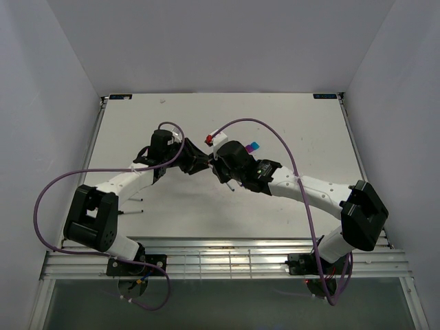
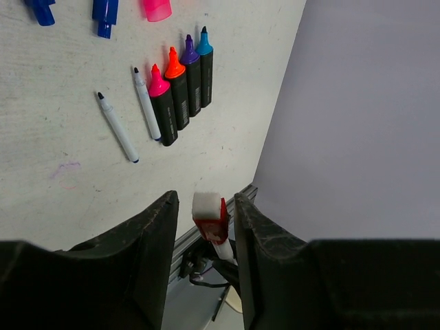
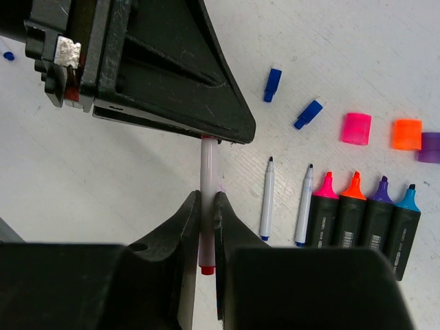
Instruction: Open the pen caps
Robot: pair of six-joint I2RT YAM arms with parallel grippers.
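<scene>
The red cap [image 2: 212,227] sits on one end of the white pen [image 3: 207,172], which is held above the surface [image 3: 82,179]; the cap is not yet pulled off. The left claw [image 2: 206,199] straddles this cap about half open, with a gap visible at each finger, and it grips nothing. This stance lines the fingers up to clamp the cap. The right claw [image 3: 206,199] is closed tight on the pen's barrel, partway toward the other end, anchoring the body so that a pull acts along the pen's axis. Off to one side of the pen, on the surface, lie two uncapped thin pens [image 3: 267,199], a row of four uncapped black markers [image 3: 361,213], and loose blue caps [image 3: 273,84], a pink cap [image 3: 356,128], an orange cap [image 3: 407,134] and a purple cap [image 3: 430,147]. These lie well apart from the pen, which keeps the finished items out of the working zone. Of the caps in view, the red one appears not to be the only one still on.
</scene>
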